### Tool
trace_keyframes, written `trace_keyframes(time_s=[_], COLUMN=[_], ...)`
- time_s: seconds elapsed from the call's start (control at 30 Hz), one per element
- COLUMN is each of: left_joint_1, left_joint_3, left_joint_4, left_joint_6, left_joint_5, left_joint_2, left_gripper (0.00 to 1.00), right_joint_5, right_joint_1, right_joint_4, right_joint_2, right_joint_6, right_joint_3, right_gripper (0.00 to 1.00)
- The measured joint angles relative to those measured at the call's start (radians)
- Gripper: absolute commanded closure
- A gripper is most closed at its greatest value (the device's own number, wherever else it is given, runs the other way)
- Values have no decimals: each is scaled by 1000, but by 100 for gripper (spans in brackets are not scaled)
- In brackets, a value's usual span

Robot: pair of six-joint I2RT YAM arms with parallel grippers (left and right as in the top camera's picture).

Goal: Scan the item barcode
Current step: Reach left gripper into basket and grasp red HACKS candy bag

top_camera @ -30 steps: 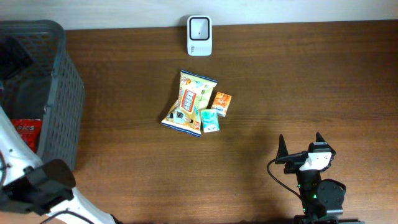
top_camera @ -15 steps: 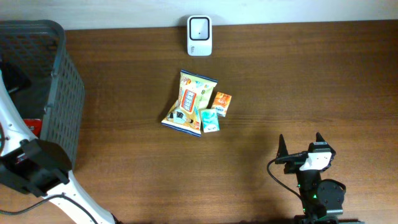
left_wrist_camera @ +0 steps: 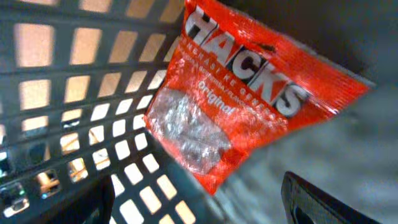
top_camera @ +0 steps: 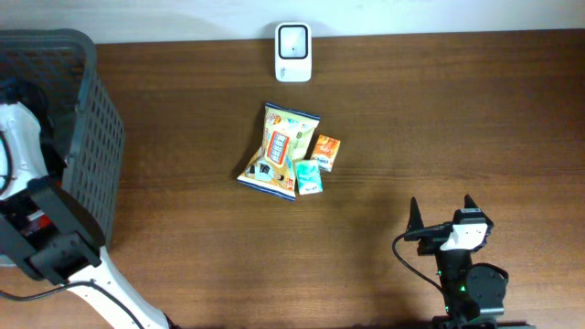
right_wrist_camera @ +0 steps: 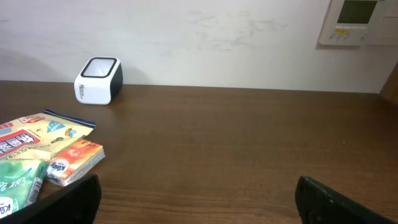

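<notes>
Table (top_camera: pixel 457 110): dark wood, carrying everything; the clock directions below are reckoned from its middle in the overhead view
Basket (top_camera: pixel 91 137): grey plastic lattice, standing at nine to ten o'clock on the table's edge, apparently serving as the bin that items are drawn from
Left arm (top_camera: pixel 37 228): bending over the basket's near wall from eight o'clock, so that its wrist camera is looking down inside
Right gripper (top_camera: pixel 441 215): sitting parked at four o'clock, fingers spread wide and holding nothing, facing across the table towards the scanner, well clear of the work
Snack bag (top_camera: pixel 277 151): yellow and printed, lying flat just off centre towards eleven o'clock
Hacks bag (left_wrist_camera: pixel 249 106): red sweet packet, lying tilted against the lattice wall inside the basket, logo side up; probably the item to scan, its barcode not showing
Left gripper (left_wrist_camera: pixel 199 199): hovering over the Hacks bag, jaws standing apart at either lower corner of the wrist view, gripping nothing
Scanner (top_camera: pixel 293 52): small white unit at twelve o'clock by the wall, window up, ready for a barcode
Orange packet (top_camera: pixel 325 152): touching the snack bag's three o'clock side
Teal packet (top_camera: pixel 308 176): lying at its five o'clock corner
</notes>
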Motion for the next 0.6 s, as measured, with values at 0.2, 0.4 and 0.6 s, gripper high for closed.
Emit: trace_keyframes(time_s=[0.2, 0.4, 0.6], left_joint_1=[22, 45, 45], left_joint_3=[-125, -196, -210], left_joint_4=[166, 305, 354], left_joint_6=[3, 113, 217], left_joint_5=[-11, 214, 219], left_joint_2=[0, -2, -8], left_gripper=[21, 18, 39], right_joint_5=[0, 0, 0], right_joint_1=[0, 0, 0], right_joint_4=[0, 0, 0], right_joint_2=[0, 0, 0], right_joint_6=[0, 0, 0], right_joint_3=[0, 0, 0], right_gripper=[1, 1, 1])
